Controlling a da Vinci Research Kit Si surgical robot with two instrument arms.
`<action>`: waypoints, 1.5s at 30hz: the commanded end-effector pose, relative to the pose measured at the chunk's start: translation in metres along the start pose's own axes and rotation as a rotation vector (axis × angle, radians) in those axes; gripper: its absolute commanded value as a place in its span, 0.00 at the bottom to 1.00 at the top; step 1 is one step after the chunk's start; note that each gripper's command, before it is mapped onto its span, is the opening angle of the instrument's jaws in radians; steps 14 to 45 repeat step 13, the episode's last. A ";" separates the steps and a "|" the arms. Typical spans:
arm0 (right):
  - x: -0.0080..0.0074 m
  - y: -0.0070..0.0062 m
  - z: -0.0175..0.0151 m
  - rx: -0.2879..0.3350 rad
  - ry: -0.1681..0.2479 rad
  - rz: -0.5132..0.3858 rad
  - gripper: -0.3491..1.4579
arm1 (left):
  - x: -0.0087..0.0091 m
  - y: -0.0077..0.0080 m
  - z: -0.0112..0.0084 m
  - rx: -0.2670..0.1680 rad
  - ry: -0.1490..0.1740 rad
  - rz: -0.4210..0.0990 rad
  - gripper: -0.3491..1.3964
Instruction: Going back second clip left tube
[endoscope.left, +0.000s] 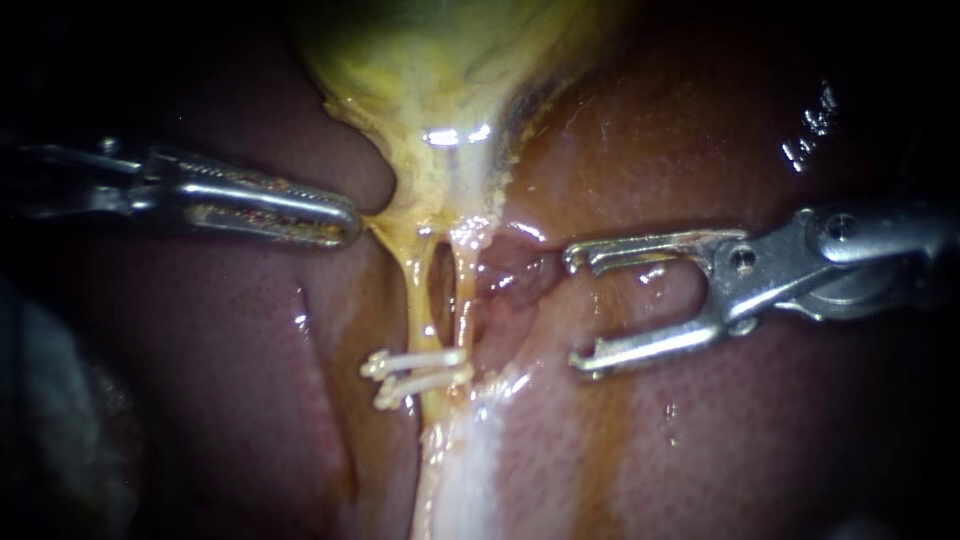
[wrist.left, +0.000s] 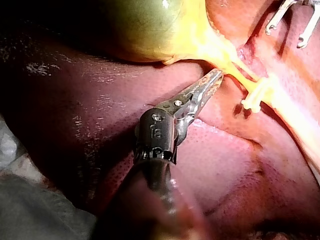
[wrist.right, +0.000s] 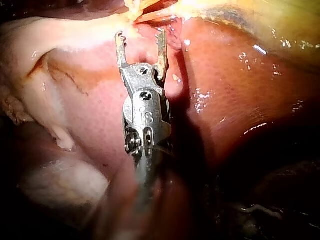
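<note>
At centre right, my right instrument (endoscope.left: 575, 310) stood with jaws wide apart and empty, just clear of the tubes, which fits backing away once its clip is placed. At centre left, my left instrument (endoscope.left: 348, 224) had its jaws closed on a pinch of the gallbladder (endoscope.left: 440, 80) neck, probably drawing it leftward to spread the tubes. Two clips (endoscope.left: 425, 358) crossed the left tube (endoscope.left: 416, 290) at lower centre. Apart from small stamps on the instruments, no writing showed.
</note>
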 end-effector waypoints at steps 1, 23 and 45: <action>0.0000 0.0000 0.0000 0.000 0.000 0.000 0.47 | 0.0000 0.0000 0.0002 -0.003 -0.001 -0.003 0.00; -0.0001 0.0000 -0.0002 0.001 0.000 0.000 0.47 | 0.0000 -0.0001 0.0006 -0.006 -0.002 -0.002 0.00; -0.0001 0.0000 -0.0002 0.001 0.000 0.000 0.47 | 0.0000 -0.0001 0.0006 -0.006 -0.002 -0.002 0.00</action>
